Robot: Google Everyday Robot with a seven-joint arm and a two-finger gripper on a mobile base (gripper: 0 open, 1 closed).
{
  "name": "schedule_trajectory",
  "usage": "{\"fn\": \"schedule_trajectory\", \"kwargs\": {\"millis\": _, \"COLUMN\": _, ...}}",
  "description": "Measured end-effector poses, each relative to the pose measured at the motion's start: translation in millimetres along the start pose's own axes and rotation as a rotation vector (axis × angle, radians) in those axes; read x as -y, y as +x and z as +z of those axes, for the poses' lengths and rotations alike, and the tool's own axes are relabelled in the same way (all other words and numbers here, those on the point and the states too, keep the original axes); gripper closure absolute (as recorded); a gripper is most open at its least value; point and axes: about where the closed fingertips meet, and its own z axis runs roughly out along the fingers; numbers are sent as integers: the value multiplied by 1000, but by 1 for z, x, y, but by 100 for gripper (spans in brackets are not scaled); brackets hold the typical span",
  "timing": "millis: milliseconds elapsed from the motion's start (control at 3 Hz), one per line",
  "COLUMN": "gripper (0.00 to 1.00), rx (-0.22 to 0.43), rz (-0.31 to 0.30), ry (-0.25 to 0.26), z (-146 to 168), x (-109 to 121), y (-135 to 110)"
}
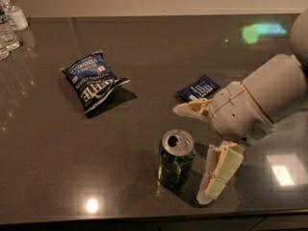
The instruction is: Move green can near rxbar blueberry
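Gripper [191, 154] low over table [57, 167], fingers [220, 171] spread wide, gripping nothing. Green can [176, 159] upright, approx. between the two fingertips, just left of the near finger (contact not discernible). Rxbar blueberry [198, 87] flat, just beyond the far finger. Chip bag [94, 81] well left of both fingers.

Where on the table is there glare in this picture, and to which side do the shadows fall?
Camera view: the dark table mirrors lamps as white spots near the front edge, left and right, and as a green-blue patch at the far right. The chip bag and the green can throw soft shadows toward the right. The open gripper, at the can's right side, is evenly lit.
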Motion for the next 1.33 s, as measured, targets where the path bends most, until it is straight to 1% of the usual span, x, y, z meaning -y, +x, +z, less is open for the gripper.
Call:
{"fn": "schedule_trajectory", "kwargs": {"millis": 333, "gripper": 0, "rx": 3, "rz": -10, "ry": -2, "z": 10, "x": -2, "y": -1}}
{"fn": "schedule_trajectory", "kwargs": {"millis": 667, "gripper": 15, "rx": 12, "rz": -8, "ry": -1, "z": 13, "x": -2, "y": -5}}
{"fn": "schedule_trajectory", "kwargs": {"millis": 1000, "gripper": 39, "rx": 25, "rz": 0, "ry": -4, "z": 11, "x": -2, "y": -10}}
{"fn": "schedule_trajectory", "kwargs": {"millis": 1333, "gripper": 62, "rx": 21, "rz": 16, "ry": 13, "z": 5, "x": 2, "y": -13}}
